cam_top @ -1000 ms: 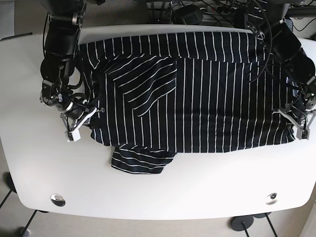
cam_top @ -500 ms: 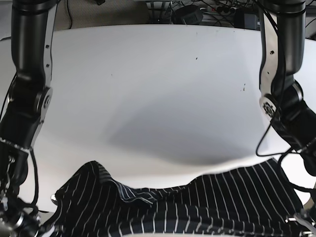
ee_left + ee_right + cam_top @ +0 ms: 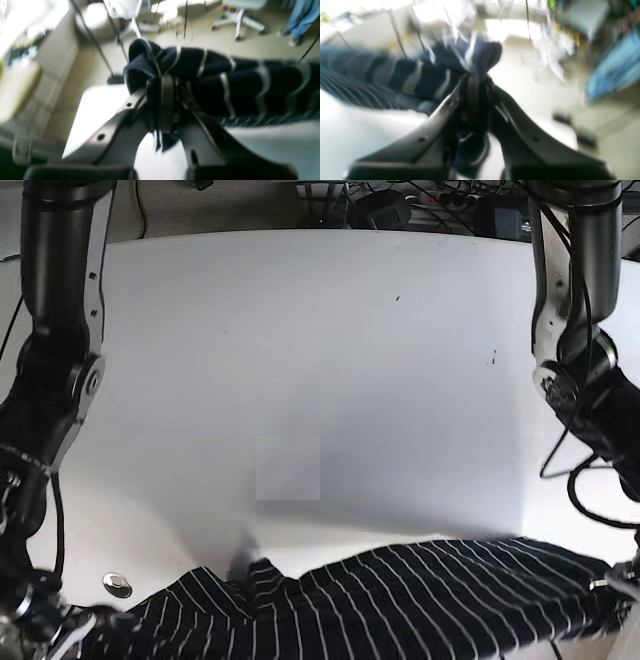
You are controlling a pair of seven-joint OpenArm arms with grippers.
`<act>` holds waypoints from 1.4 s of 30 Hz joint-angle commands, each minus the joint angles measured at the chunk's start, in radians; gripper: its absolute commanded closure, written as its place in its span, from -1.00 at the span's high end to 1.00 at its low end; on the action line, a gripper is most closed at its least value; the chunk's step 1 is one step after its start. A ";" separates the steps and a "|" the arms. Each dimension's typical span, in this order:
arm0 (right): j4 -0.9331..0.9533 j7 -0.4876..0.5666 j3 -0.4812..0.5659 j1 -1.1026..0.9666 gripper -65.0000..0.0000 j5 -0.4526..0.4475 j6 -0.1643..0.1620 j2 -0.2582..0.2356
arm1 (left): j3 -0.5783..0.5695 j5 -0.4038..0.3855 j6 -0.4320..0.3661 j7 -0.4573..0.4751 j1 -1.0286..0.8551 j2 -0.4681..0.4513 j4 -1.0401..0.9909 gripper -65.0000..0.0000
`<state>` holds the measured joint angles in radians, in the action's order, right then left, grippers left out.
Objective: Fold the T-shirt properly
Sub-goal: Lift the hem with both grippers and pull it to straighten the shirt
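The T-shirt (image 3: 400,600), black with thin white stripes, hangs stretched along the table's front edge at the bottom of the base view. My left gripper (image 3: 162,82) is shut on a bunched corner of the T-shirt (image 3: 212,65), at the base view's right edge (image 3: 615,585). The right gripper (image 3: 476,82) is shut on another bunched corner of the T-shirt (image 3: 425,77), just past the base view's lower left (image 3: 60,630) edge. Both wrist views are blurred. The cloth's lower part is cut off by the frame.
The white table (image 3: 320,330) lies behind the cloth, with a metal grommet (image 3: 117,584) near its front left. Cables and a power strip (image 3: 400,205) sit past the far edge. An office chair base (image 3: 237,20) and someone's blue trouser legs (image 3: 300,17) stand on the floor.
A second ago the T-shirt lay spread over the table. Both grippers have carried it off to the front edge, and since half a second ago it has been lifted higher and pulled straighter.
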<state>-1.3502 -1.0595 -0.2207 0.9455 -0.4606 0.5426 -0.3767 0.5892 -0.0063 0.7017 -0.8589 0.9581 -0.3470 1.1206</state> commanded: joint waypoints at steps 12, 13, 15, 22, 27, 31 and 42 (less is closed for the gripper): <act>-0.432 0.017 -0.228 -0.822 -0.95 -0.042 0.007 0.117 | 0.145 -0.232 -0.004 0.031 -0.683 -0.011 0.341 -0.98; -0.452 0.015 -0.239 -0.870 -0.95 -0.063 0.007 0.118 | 0.157 -0.242 -0.004 0.031 -0.727 -0.010 0.364 -0.98; -0.503 0.014 -0.265 -0.994 -0.95 -0.114 0.000 0.121 | 0.186 -0.277 -0.004 0.031 -0.838 0.007 0.411 -0.98; -0.567 0.014 -0.300 -1.221 -0.95 -0.125 0.006 0.130 | 0.251 -0.288 -0.004 0.036 -1.028 0.012 0.474 -0.98; -0.564 0.017 -0.300 -1.304 -0.95 -0.125 0.007 0.130 | 0.286 -0.288 -0.004 0.036 -1.100 0.009 0.474 -0.98; -0.564 0.017 -0.300 -1.318 -0.95 -0.122 0.007 0.124 | 0.283 -0.283 -0.004 0.036 -1.149 0.006 0.516 -0.97; -0.567 0.017 -0.299 -1.345 -0.95 -0.120 0.007 0.103 | 0.282 -0.280 -0.004 -0.032 -1.263 -0.045 0.635 -0.53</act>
<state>-1.8973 -1.0584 -0.5121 -0.4042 -0.5728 0.5499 -0.2611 0.8642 -0.2798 0.6979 -0.8997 -0.3019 -0.3725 1.7386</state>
